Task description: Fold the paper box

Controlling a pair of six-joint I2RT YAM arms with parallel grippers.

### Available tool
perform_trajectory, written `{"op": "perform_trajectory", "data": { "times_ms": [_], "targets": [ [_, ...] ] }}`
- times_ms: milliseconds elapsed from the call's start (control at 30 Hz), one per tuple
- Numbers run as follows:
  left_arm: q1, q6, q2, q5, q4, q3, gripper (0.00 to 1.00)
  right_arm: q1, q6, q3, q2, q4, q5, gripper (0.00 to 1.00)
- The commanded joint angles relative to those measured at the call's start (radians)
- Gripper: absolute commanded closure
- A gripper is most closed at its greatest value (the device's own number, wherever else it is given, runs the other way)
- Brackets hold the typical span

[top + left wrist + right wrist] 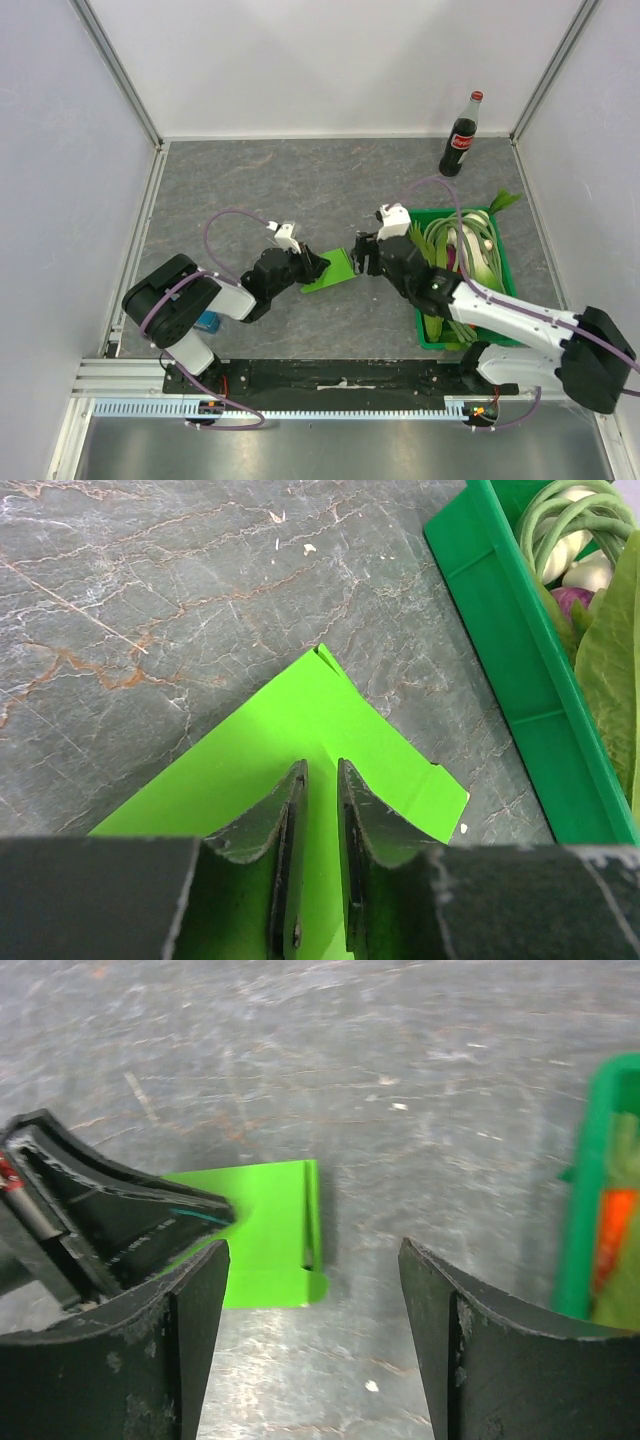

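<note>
Small lime-green card paper box (335, 272) lies flat on grey marbled desk (300, 190), mid-scene between arms. Left end effector (320, 772) sits at its left side, fingers nearly together, slim gap over card; clamping or just pressing, cannot tell. Right end effector (312, 1248) hangs just beside box's right edge, jaws wide apart, holding nothing.

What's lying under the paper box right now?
Only grey table shows around the paper box. The left fingers cover its near part, and nothing beneath the card itself can be seen.

Lab enclosure: white panels (330, 60), aluminium frame (117, 70)
</note>
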Motion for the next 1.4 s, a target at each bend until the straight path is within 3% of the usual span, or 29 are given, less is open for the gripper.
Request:
{"op": "perform_trajectory", "data": {
  "times_ms": [0, 100, 267, 367, 500, 633, 800, 900, 1100, 1367],
  "targets": [
    [-0.004, -0.009, 0.026, -0.007, -0.048, -0.036, 0.75, -0.089, -0.074, 0.127, 0.146, 0.018, -0.509, 0.26],
    [-0.004, -0.015, 0.036, -0.033, -0.039, -0.051, 0.76, -0.15, -0.031, 0.147, 0.277, 0.087, -0.643, 0.38],
    [-0.004, -0.055, 0.114, -0.041, 0.065, -0.09, 0.76, -0.261, 0.064, 0.08, 0.46, 0.386, -0.867, 0.57],
    [-0.005, -0.071, 0.155, -0.032, 0.122, -0.107, 0.76, -0.263, 0.084, 0.026, 0.527, 0.525, -0.942, 0.61],
    [-0.004, -0.045, 0.128, -0.036, 0.089, -0.107, 0.76, -0.269, 0.078, -0.063, 0.565, 0.605, -0.894, 0.62],
    [-0.005, -0.004, 0.044, -0.027, -0.026, -0.082, 0.75, -0.289, 0.023, -0.066, 0.595, 0.528, -0.826, 0.63],
    [-0.002, 0.039, -0.145, 0.022, -0.204, -0.016, 0.64, -0.29, -0.011, -0.04, 0.53, 0.434, -0.846, 0.6],
    [-0.001, 0.07, -0.255, 0.025, -0.382, 0.04, 0.57, -0.29, -0.043, 0.018, 0.55, 0.331, -0.859, 0.57],
    [0.039, 0.045, -0.544, -0.048, -0.781, 0.085, 0.43, -0.29, -0.045, 0.026, 0.539, 0.309, -0.887, 0.54],
    [0.072, -0.07, -0.785, -0.015, -0.878, -0.056, 0.38, -0.293, -0.15, 0.144, 0.429, 0.103, -0.84, 0.46]
  ]
}}
